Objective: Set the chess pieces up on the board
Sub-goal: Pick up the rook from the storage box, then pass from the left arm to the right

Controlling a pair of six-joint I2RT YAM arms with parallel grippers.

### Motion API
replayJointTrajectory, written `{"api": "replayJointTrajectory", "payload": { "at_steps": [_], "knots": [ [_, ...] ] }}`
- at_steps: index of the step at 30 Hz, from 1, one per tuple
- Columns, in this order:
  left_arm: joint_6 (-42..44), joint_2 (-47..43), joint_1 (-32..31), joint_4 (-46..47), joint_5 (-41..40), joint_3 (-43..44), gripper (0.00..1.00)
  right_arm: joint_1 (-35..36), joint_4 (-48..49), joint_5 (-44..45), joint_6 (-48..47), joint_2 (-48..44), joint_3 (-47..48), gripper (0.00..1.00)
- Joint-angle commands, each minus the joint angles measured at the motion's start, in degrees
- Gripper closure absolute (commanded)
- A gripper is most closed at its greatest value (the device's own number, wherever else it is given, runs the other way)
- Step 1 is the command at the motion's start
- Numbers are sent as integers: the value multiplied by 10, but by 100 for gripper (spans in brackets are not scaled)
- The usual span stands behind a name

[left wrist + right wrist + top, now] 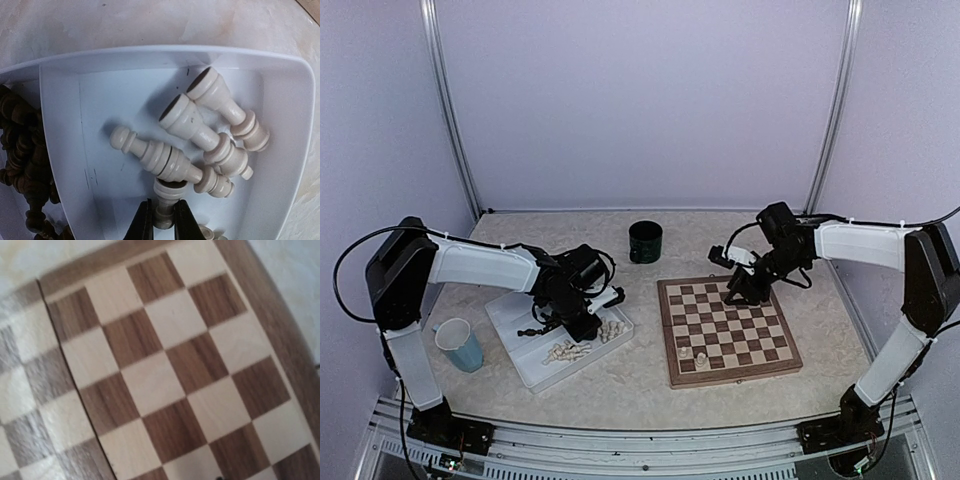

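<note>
The left fingers [144, 224] are drawn in narrow on a cream piece [163, 212], one dark tip on each side of its stem. This is in the light-piece compartment of the white tray [300, 125]. More cream pieces [200, 132] lie on their sides just beyond, touching or crossing one another, and the closest one lies right up against the gripped one. The part of that compartment's floor toward the divider is bare. The thin divider wall [47, 150] keeps this compartment apart from the heap of dark pieces [20, 160], which crowd up against the wall. The tray's rounded outer rim runs close around the cream pile.

From overhead, the tray sits angled on the tabletop [640, 385], left of centre. A pale blue cup [460, 345] stands just off its left edge, and a strip of bare tabletop lies between its right corner and the board [765, 365]. The board lies right of centre, nearly all its squares unoccupied, with two small cream figures [701, 356] standing near its near-left corner. A dark mug [645, 242] stands farther back, between tray and board and apart from both.

The right fingers [748, 295] hang over the far side of the board, near its border. How wide they stand cannot be told. The right wrist view shows only bare squares, the centre seam and the wooden border.
</note>
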Motion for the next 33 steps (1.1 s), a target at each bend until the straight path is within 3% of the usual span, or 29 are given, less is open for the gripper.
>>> {"api": "replayJointTrajectory", "payload": {
  "at_steps": [1,6,16,22,27,33],
  "knots": [
    [-13,-46,-4,-40,9,28,97,6,-21,-57,13,-11,56,52],
    [-30,-97,6,-61,64,38,98,24,-41,-103,4,8,126,52],
    [-53,-116,9,-56,130,70,100,162,-54,-45,-45,40,215,53],
    [-71,-125,13,-10,237,60,100,233,-47,-35,-42,70,248,55],
    [-97,-135,38,23,345,45,100,284,-59,44,-87,85,260,55],
    [-102,-136,44,26,392,48,100,318,-53,124,-112,92,262,54]
  ]
}}
